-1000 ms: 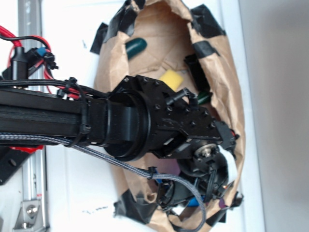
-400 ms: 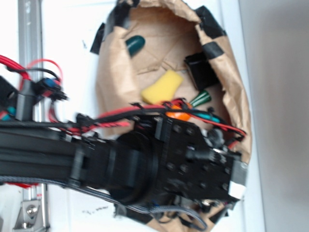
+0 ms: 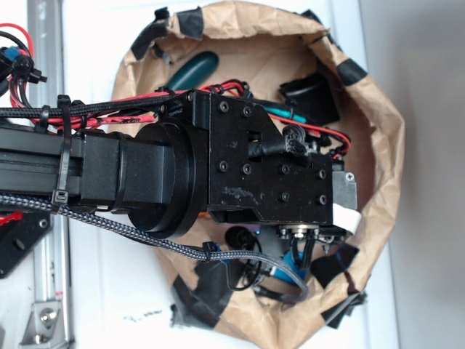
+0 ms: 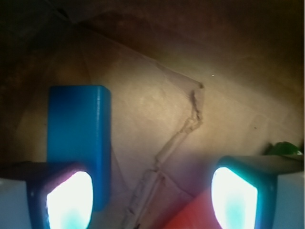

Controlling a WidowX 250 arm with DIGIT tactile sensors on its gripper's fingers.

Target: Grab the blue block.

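Observation:
In the wrist view the blue block (image 4: 78, 138) lies flat on the brown paper, bright blue and smooth, its near end running behind my left fingertip (image 4: 69, 200). My gripper (image 4: 152, 198) hangs just above the paper and is open, with only creased paper between its fingers. The right fingertip (image 4: 236, 198) is far from the block. In the exterior view the black wrist housing (image 3: 269, 167) covers the gripper and part of the block.
A brown paper bag (image 3: 378, 145) with black tape on its rim holds everything. A dark teal piece (image 3: 195, 70) and a black square block (image 3: 309, 98) lie at its far side. A green bit (image 4: 283, 149) and a red patch (image 4: 190, 214) sit near my right finger.
The arm has swung from the lower part of the bag to its middle. The yellow piece and the orange one are now hidden under it. The bag's rim has shifted and spread wider.

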